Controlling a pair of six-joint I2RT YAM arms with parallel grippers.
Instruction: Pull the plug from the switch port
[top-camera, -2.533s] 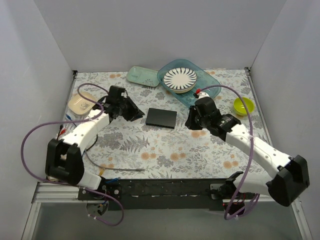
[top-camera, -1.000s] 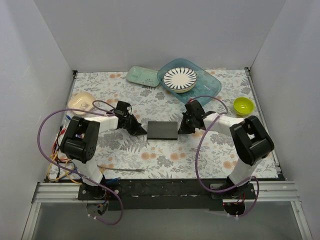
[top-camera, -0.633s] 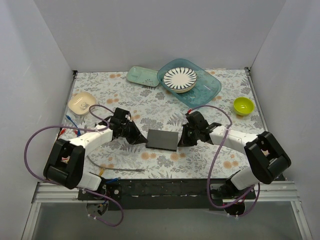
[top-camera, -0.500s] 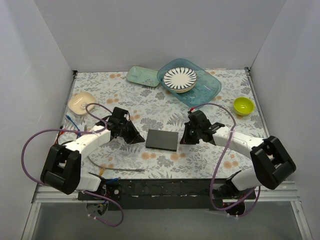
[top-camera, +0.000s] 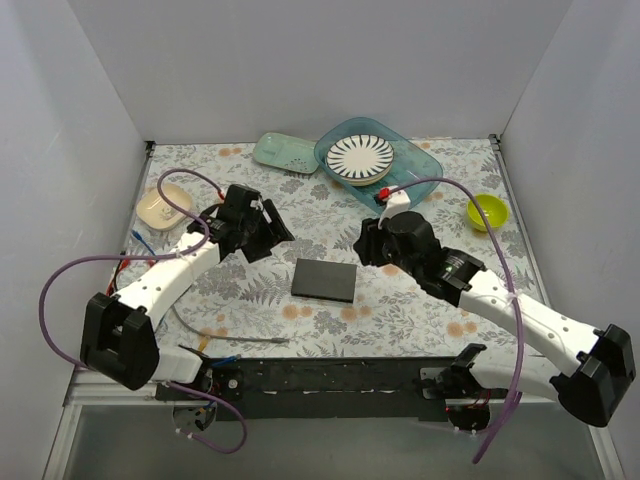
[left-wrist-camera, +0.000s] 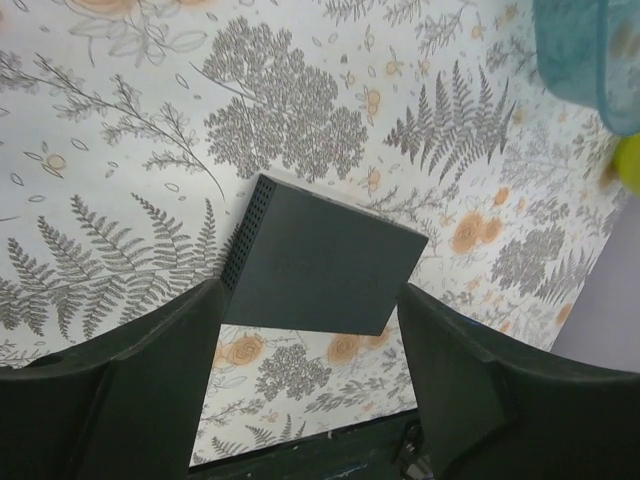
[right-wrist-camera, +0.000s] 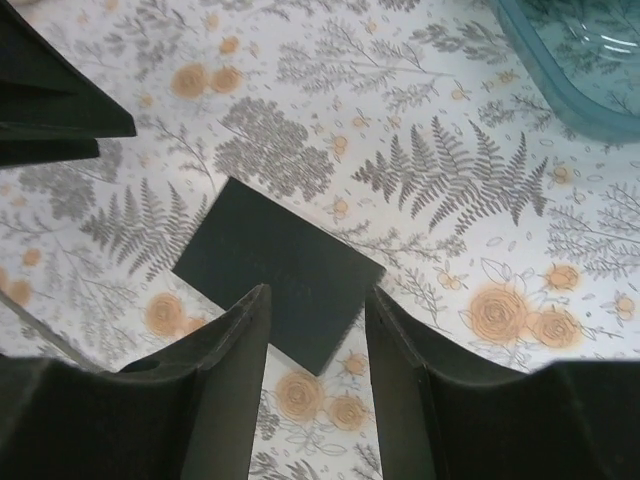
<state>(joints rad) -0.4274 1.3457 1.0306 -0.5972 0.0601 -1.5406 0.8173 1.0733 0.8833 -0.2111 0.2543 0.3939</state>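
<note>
**A:** Where is the switch?

**B:** I see the flat black rectangular switch (top-camera: 324, 281) lying flat on the floral-print tablecloth (top-camera: 400, 310), about mid-table. Nothing touches it.

**A:** And your hands?

**B:** My left gripper (top-camera: 275, 240) hangs at ten o'clock from the switch with its fingers spread wide and nothing between them. My right gripper (top-camera: 366, 240) is at one o'clock, its fingers also parted and empty. Both wrist cameras look down on the box between their fingers.

**A:** Can you see the sockets?

**B:** I cannot tell. The left wrist view shows only a perforated short edge.

**A:** What's nearby?

**B:** A translucent teal plastic tray (top-camera: 425, 165) sits at twelve o'clock, and a lime-green bowl (top-camera: 487, 211) at two, well apart.
</note>
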